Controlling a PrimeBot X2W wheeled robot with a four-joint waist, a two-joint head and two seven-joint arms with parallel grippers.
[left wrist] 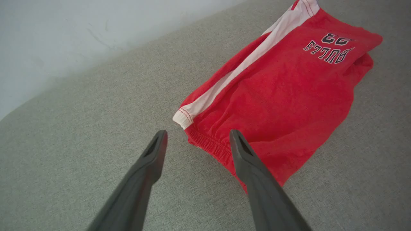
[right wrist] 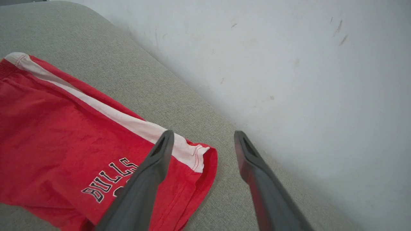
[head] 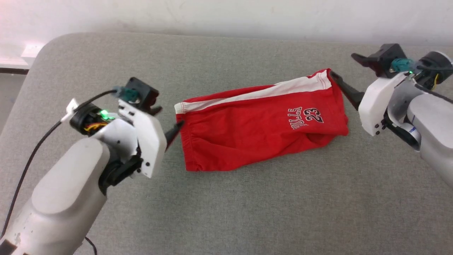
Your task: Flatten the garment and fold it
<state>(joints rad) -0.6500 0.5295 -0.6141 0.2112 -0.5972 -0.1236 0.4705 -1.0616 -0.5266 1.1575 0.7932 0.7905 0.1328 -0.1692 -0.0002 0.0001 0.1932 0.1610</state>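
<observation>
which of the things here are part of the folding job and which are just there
Part of the job: red shorts on the grey padded surface; left gripper, open by the waistband; right gripper, open by the leg hem.
Just there: white wall; black cable on the left arm.

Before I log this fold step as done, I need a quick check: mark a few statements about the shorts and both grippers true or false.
1. The red shorts lie on the grey padded surface. True.
2. The left gripper is clamped on the waistband. False: its jaws stand open at the waistband end.
3. The "BULLS 23" print sits at the end near the right gripper, which is open. True.
4. The white stripe runs along the edge nearest the robot. False: it runs along the far edge, on the side of the wall.
</observation>
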